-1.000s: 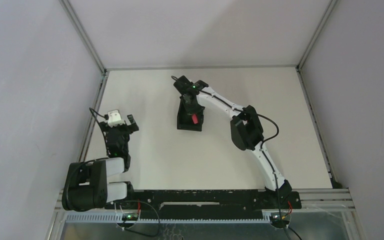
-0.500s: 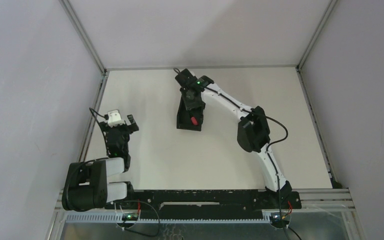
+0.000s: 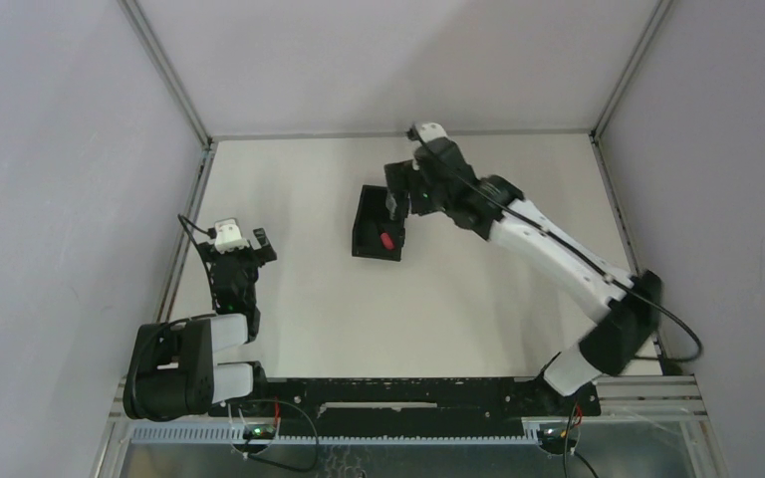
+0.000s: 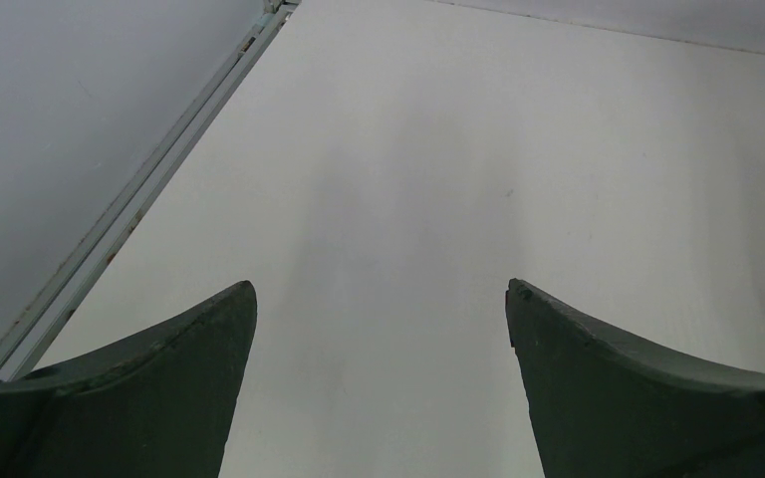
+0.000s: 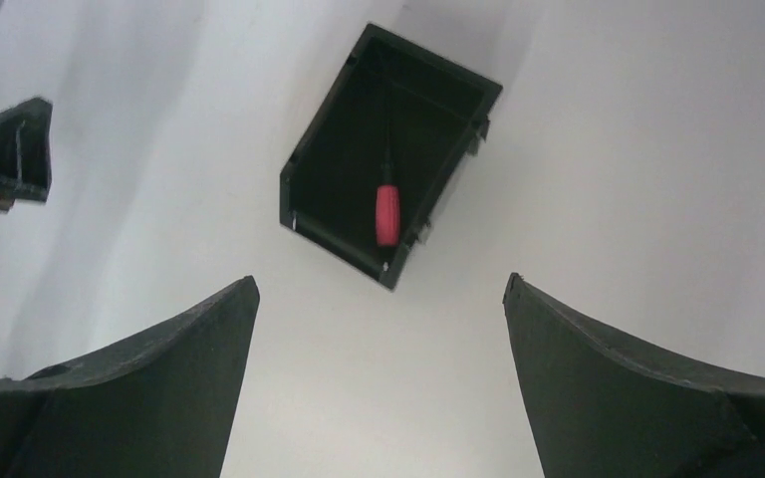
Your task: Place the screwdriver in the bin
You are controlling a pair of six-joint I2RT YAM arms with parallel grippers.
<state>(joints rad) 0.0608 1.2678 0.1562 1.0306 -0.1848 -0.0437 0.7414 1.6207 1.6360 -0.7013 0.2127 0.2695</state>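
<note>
My R gripper (image 5: 379, 282) hangs above the bin (image 5: 339, 169), jaws spread wide, holding nothing. Screwdriver (image 5: 386, 213) lies inside the bin, red handle twd the end nearer my bases. L gripper (image 4: 381, 289) jaws also spread, over the table (image 4: 408, 149).

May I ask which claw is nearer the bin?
Right. The right claw hangs open close beside the bin; the left claw sits far off, near the left edge of the table.

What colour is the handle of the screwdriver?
Red. The right wrist view shows it best: the screwdriver lies in the black bin.
</note>
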